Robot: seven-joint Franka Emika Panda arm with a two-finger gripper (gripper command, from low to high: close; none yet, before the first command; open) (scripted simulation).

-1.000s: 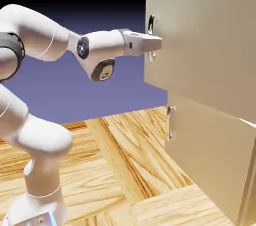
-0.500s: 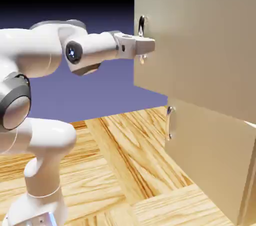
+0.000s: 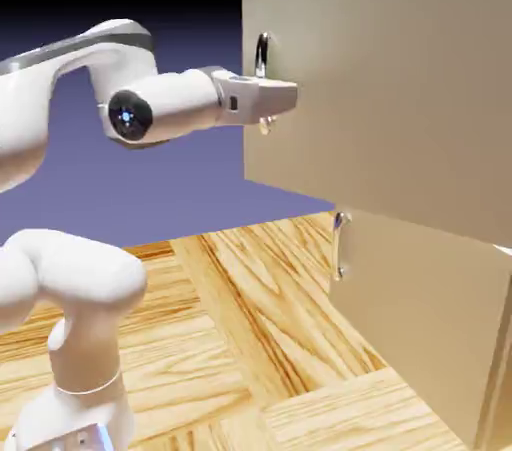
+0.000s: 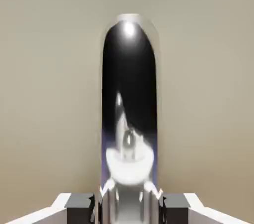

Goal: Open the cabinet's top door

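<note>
White robot arm reaches rightward, its hand [image 3: 268, 99] clenched on the silver bar handle [image 3: 262, 54] of the top door [image 3: 400, 89], directly ahead on the beige cabinet [image 3: 440, 319]; rigid hinged panel, probably slick metal, best gripped mid-bar.

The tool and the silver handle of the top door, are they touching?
Touching. In the hand view the handle sits clamped between the tool's fingertips, with no gap on either side.
</note>
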